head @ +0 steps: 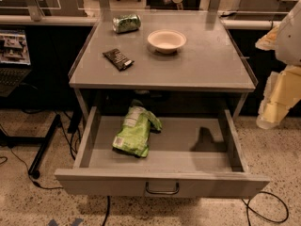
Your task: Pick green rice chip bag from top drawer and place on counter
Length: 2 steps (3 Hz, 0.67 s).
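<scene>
The green rice chip bag (pixel 134 132) lies in the open top drawer (pixel 162 185), left of its middle, with its white label facing up. The drawer is pulled out under the counter (pixel 202 65), and its curved handle is at the front centre. My gripper (pixel 270 112) hangs at the right edge of the view. It is beside the counter's right side, above the floor, outside the drawer and well to the right of the bag. It holds nothing that I can see. Its shadow falls on the drawer floor at the right.
On the counter stand a white bowl (pixel 166 41), a small dark green can (pixel 126 23) lying on its side at the back, and a flat dark brown wrapper (pixel 118 59). A dark stand and cables (pixel 42 149) are on the floor at the left.
</scene>
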Each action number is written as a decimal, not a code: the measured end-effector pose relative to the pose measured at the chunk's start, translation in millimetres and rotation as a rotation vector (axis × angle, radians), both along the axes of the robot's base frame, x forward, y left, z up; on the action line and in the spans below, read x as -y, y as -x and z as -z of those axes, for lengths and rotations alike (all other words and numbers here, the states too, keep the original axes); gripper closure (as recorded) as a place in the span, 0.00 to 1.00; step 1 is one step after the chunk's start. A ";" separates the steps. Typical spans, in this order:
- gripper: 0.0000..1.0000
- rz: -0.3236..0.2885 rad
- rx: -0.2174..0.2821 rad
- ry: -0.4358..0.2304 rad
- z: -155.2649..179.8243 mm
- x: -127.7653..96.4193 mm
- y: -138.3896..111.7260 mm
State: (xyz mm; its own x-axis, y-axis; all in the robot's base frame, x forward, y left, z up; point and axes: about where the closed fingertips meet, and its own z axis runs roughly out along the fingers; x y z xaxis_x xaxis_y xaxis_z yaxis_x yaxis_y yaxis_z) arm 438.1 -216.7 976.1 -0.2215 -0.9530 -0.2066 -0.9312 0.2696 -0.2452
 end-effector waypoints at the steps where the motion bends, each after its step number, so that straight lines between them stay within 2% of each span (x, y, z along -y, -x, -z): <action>1: 0.00 -0.001 0.011 -0.008 -1.3 -1.3 -0.4; 2: 0.00 -0.001 0.038 -0.045 2.8 -3.9 -2.0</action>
State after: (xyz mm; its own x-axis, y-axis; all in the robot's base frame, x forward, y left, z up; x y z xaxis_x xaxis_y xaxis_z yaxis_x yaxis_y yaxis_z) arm 440.1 -212.8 973.3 -0.2120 -0.9426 -0.2579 -0.9218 0.2805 -0.2677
